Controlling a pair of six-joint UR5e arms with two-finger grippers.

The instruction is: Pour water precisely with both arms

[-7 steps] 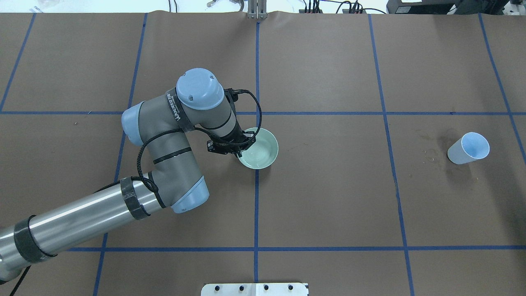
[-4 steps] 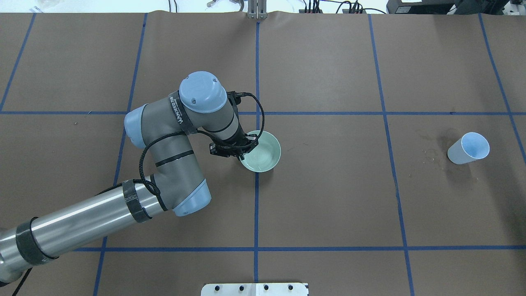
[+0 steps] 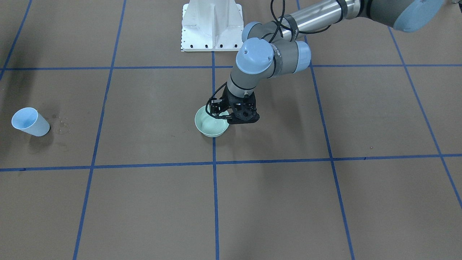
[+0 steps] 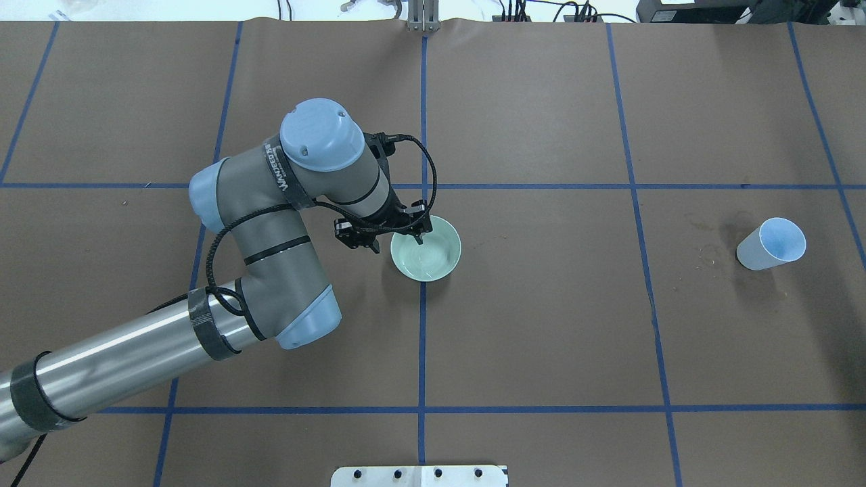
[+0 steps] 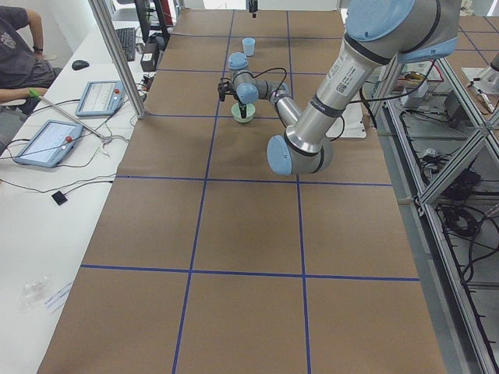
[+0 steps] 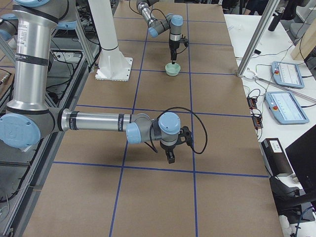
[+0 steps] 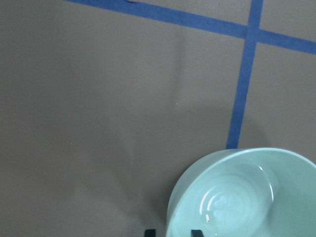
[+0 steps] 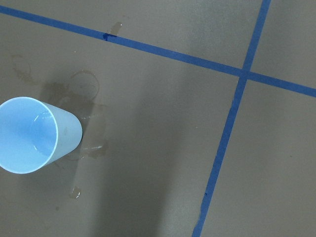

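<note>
A pale green bowl (image 4: pixel 433 260) stands on the brown paper at mid-table, also in the front view (image 3: pixel 209 127) and the left wrist view (image 7: pixel 247 197). Faint glints of water (image 7: pixel 220 206) lie at its bottom. My left gripper (image 4: pixel 397 242) is open, its fingers astride the bowl's left rim. A light blue cup (image 4: pixel 771 243) stands at the right, also in the right wrist view (image 8: pixel 37 134). My right gripper (image 6: pixel 170 156) shows in the exterior right view and at the top edge of the left view, hovering over the table. I cannot tell whether it is open.
Wet stains (image 8: pixel 89 123) mark the paper beside the cup. The white pedestal (image 3: pixel 212 25) stands at the robot's edge. Blue tape lines (image 4: pixel 422 338) grid the table. A side bench with tablets (image 5: pixel 47 140) and a metal post (image 5: pixel 117 54) runs along the far edge.
My left wrist has swung back and risen over the bowl. The gripper's fingers, closed on the bowl's left rim before, now stand apart. The bowl shifted slightly right and now rests.
</note>
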